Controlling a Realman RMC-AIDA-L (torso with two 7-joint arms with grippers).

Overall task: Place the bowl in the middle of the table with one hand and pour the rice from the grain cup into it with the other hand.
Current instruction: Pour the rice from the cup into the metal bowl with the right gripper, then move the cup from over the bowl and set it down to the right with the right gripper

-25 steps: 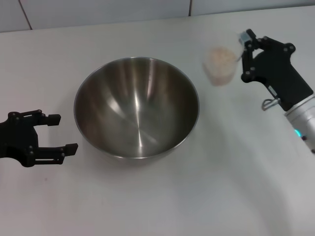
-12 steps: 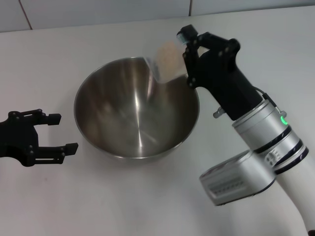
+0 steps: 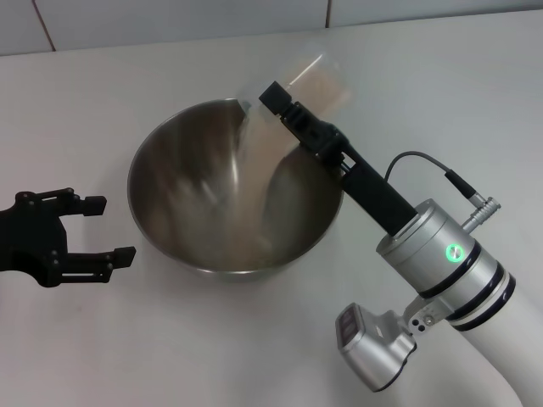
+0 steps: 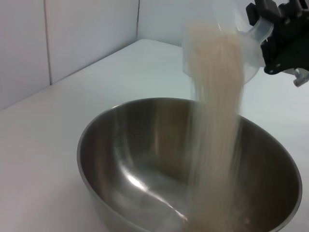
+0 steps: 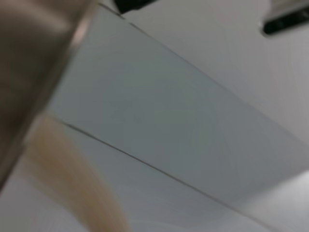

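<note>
The steel bowl point(image 3: 235, 188) stands on the white table point(image 3: 170, 339). My right gripper point(image 3: 293, 106) is shut on the clear grain cup point(image 3: 316, 78) and holds it tipped over the bowl's far rim. Rice point(image 3: 246, 161) streams from the cup down into the bowl. In the left wrist view the bowl point(image 4: 145, 159) fills the lower part, the rice point(image 4: 215, 125) falls as a pale column, and the cup point(image 4: 246, 53) is held by the right gripper point(image 4: 282, 36). My left gripper point(image 3: 97, 229) is open and empty, left of the bowl, apart from it.
The table's far edge meets a tiled wall point(image 3: 170, 21). My right arm's silver wrist point(image 3: 445, 263) with its green light reaches across the table from the lower right towards the bowl.
My right gripper has swung the cup from right of the bowl to over its far rim and tipped it; rice now pours out. The left gripper has not moved.
</note>
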